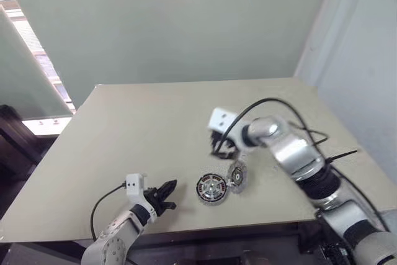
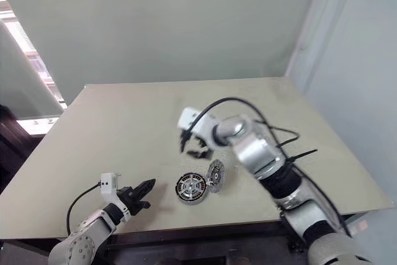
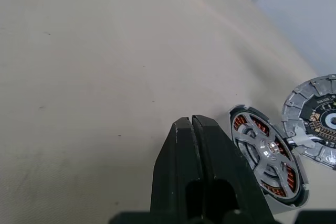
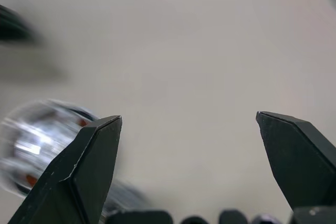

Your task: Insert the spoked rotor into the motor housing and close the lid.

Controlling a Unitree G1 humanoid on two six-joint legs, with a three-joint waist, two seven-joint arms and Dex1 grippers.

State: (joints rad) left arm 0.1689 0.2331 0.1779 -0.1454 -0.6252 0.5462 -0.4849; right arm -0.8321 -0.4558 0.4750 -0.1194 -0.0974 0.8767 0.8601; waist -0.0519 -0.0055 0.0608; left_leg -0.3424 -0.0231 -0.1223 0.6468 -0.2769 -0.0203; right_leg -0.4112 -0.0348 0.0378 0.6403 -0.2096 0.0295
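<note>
Two hands over counter [image 1: 124, 122]. Left hand [image 1: 166, 194] nearest, fingers pressed together, empty, at 9 o'clock of motor housing [image 1: 211, 188]. Spoked rotor [image 3: 266, 150] already seated in housing, copper windings showing through spokes. Lid [image 1: 237, 175] touching housing at 2 o'clock, propped tilted. Right hand [image 1: 218, 147] beyond, spread wide, empty. Lid likely stiff, light, slick metal: pinch across rim.
</note>
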